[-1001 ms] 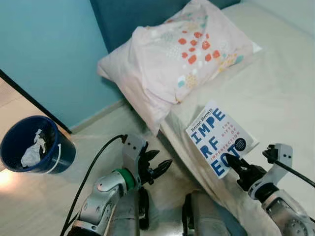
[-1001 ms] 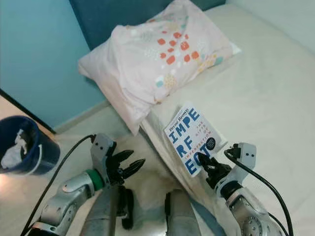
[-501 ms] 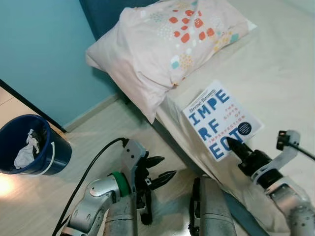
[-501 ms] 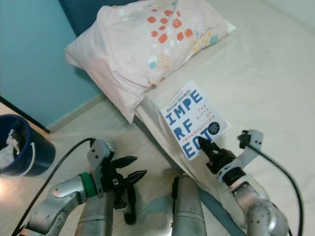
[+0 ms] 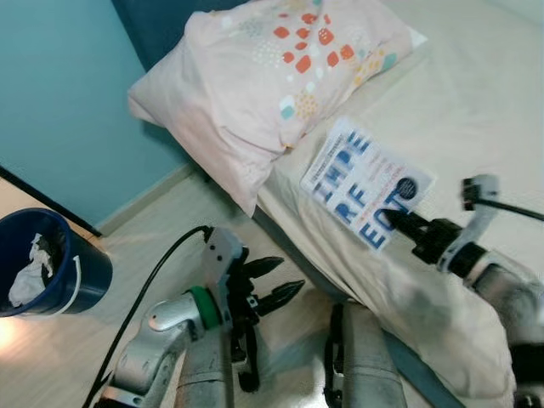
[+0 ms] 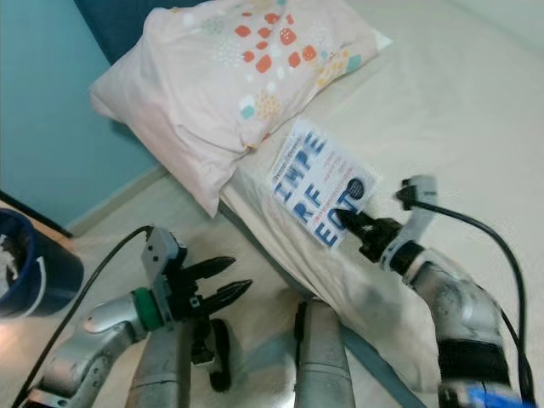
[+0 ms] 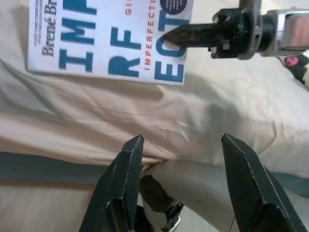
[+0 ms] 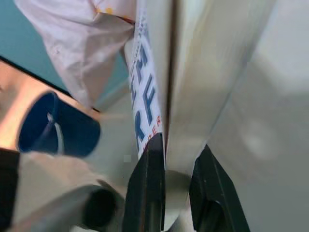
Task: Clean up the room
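Book: your white book with big blue letters is held just above the cream bed, near its left edge, just right of the pillow's near end. It looks raised off the sheet.
Right hand: your right hand is at the book's near edge. One black finger lies across the cover by the blue letters, and the right wrist view has the book's edge running down between the two fingers, so you are grasping the book.
Left hand: your left hand hangs over the floor in front of the bed, lower left of the book and well apart from it. Its fingers are spread wide and released, holding nothing.
Pillow: the pale pink pillow, with orange and teal spots, lies at the far left of the bed against the dark headboard, its near corner drooping over the bed's edge.
Bucket: a blue bucket stands on the floor at far left by the teal wall, with crumpled white paper inside.
Legs: your own legs show at the near edge, beside the bed.
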